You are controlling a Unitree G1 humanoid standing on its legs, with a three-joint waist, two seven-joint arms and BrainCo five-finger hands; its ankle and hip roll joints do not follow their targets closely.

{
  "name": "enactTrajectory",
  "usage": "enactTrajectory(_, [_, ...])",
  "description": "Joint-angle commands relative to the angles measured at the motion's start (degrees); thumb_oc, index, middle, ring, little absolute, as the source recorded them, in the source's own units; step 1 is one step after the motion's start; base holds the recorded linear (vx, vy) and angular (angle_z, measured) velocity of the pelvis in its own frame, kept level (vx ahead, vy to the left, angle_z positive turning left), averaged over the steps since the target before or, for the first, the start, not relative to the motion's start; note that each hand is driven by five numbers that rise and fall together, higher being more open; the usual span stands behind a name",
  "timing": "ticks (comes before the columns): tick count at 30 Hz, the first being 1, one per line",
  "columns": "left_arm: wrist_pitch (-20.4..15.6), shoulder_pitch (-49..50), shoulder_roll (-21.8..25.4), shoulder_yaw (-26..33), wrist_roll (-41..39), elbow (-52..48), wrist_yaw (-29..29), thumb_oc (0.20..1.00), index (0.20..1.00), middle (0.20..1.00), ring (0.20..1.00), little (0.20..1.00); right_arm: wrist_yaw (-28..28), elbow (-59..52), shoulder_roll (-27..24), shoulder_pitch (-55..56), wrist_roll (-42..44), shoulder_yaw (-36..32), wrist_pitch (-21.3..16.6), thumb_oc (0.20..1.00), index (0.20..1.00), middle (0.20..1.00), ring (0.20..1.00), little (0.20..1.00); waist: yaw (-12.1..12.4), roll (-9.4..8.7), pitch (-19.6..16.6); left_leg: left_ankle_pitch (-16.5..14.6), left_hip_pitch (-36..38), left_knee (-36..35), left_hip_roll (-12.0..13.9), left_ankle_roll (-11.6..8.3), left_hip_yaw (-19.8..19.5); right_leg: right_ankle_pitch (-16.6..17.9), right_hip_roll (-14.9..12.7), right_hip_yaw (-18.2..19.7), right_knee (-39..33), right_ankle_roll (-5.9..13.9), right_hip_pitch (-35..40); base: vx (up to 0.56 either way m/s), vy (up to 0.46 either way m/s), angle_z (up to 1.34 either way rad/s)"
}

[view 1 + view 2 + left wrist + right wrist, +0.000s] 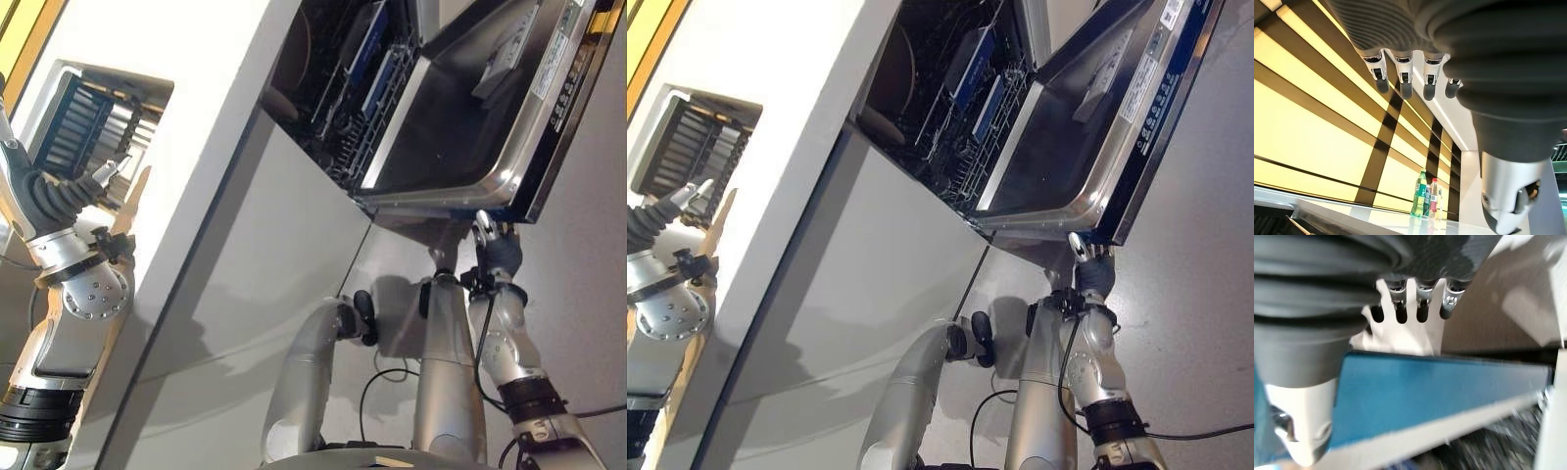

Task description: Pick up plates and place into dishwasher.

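Observation:
The dishwasher (441, 137) is open, its steel door (490, 108) hanging out over the floor. Blue rectangular panels stand on edge in its wire rack (338, 137). My right hand (493, 243) reaches up to the door's front rim with straight fingers and holds nothing. In the right wrist view a blurred blue panel with a pale edge (1440, 391) runs just past the fingers (1422, 293); it is the door's front rim. My left hand (54, 201) is raised beside a grey slatted dish rack (83, 122) sunk in the white counter, fingers (1403, 83) relaxed and holding nothing.
The white cabinet front (245, 255) runs between my two arms. Bottles (1425, 200) stand on a white surface before a yellow striped wall (1312, 137). Grey floor (598, 294) lies right of the door.

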Motion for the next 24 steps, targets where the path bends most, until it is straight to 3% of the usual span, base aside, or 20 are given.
enactTrajectory(1, [-1.23,3.69,-8.83,-8.94,-4.64,2.07,-0.48,1.000,1.000,1.000,1.000,1.000,8.59,-7.05,-2.21,-15.05,-4.99,2.52,-2.29,1.000,1.000,1.000,1.000,1.000,2.30,0.31,4.02,-1.47,4.42,3.75,-0.12,2.90,0.53,-2.21,2.61,-4.07,-1.58,-2.68,6.10,0.04,0.041,-0.07])
enactTrajectory(9, [-2.71,4.82,-8.67,-6.42,-7.87,3.73,1.43,1.000,1.000,1.000,1.000,1.000,13.26,-15.47,-2.31,-19.31,-15.45,8.17,-4.45,1.000,1.000,1.000,1.000,1.000,3.81,-0.40,3.99,7.41,13.29,-9.12,-1.13,1.17,-1.79,0.63,3.78,-6.28,-11.73,-2.21,15.99,-0.01,0.093,0.06])
enactTrajectory(10, [-2.85,5.07,-8.61,-5.93,-8.11,3.96,1.16,1.000,1.000,1.000,1.000,1.000,13.15,-15.99,-2.52,-19.92,-15.53,8.48,-4.15,1.000,1.000,1.000,1.000,1.000,4.06,-0.57,4.01,9.38,13.89,-10.68,-1.15,1.46,-1.67,2.45,3.55,-6.82,-13.38,-2.62,16.84,-0.06,0.076,0.06])
enactTrajectory(20, [-3.66,8.45,-8.67,-3.44,-7.95,4.69,-1.70,1.000,1.000,1.000,1.000,1.000,11.13,-16.86,-1.48,-21.37,-16.06,10.31,-1.17,1.000,1.000,1.000,1.000,1.000,8.97,-3.12,-1.89,10.52,23.59,-20.84,-2.55,1.35,-6.03,4.75,1.83,-10.76,-23.20,-1.63,29.27,0.06,0.045,0.11])
enactTrajectory(24, [-3.70,9.64,-9.11,-2.18,-7.40,4.87,-4.17,1.000,1.000,1.000,1.000,1.000,10.29,-16.42,-0.76,-19.57,-15.86,10.69,-0.71,1.000,1.000,1.000,1.000,1.000,10.95,-4.97,-5.28,10.52,28.52,-27.47,-2.49,1.27,-7.84,7.03,1.66,-12.92,-31.11,-0.67,36.52,0.14,0.020,0.21])
